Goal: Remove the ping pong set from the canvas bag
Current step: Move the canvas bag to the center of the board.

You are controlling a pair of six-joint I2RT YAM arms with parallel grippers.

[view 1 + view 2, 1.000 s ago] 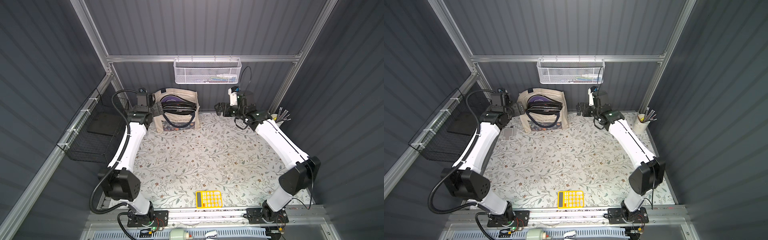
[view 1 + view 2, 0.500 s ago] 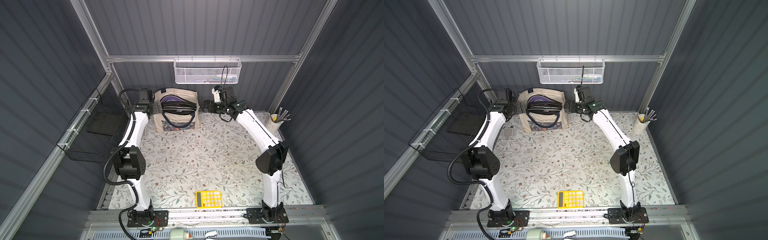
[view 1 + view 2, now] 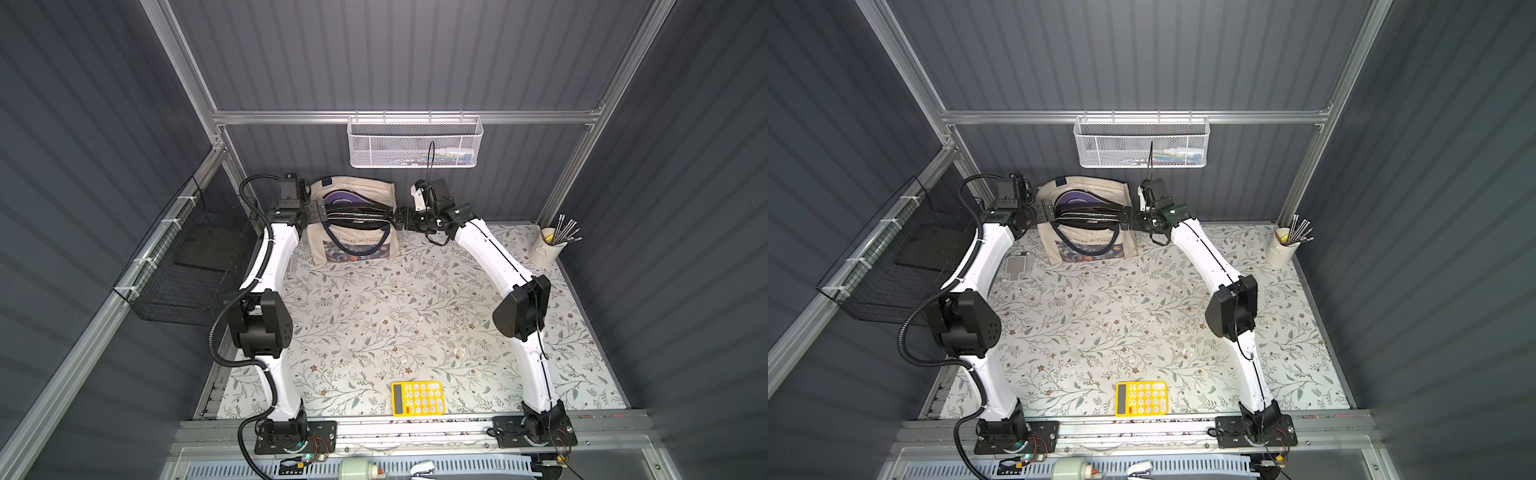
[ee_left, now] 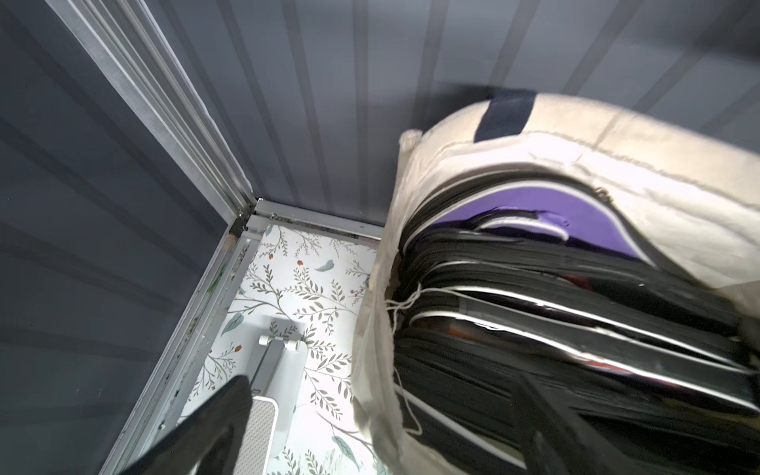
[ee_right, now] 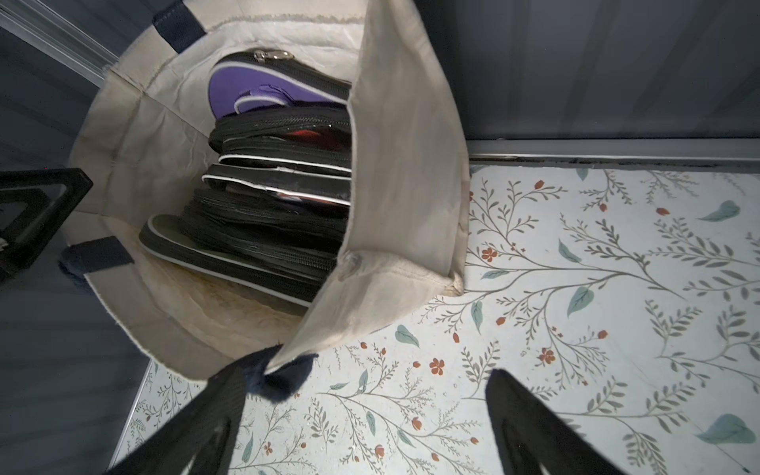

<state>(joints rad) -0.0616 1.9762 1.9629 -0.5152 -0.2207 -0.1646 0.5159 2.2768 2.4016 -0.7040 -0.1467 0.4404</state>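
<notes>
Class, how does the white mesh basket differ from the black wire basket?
The white mesh basket hangs on the back rail; the black wire basket hangs on the side rail. The white mesh basket is fine-meshed, the black wire basket open-gridded. Both hang from rails.

Yellow calculator [image 3: 417, 399] lies near the front of the floral mat [image 3: 374, 316]; a pen cup [image 3: 544, 251] stands at a back corner.

canvas bag [image 3: 318, 245] mouth crammed w/ cases [image 5: 279, 164], wall [image 3: 415, 62] just behind
</notes>
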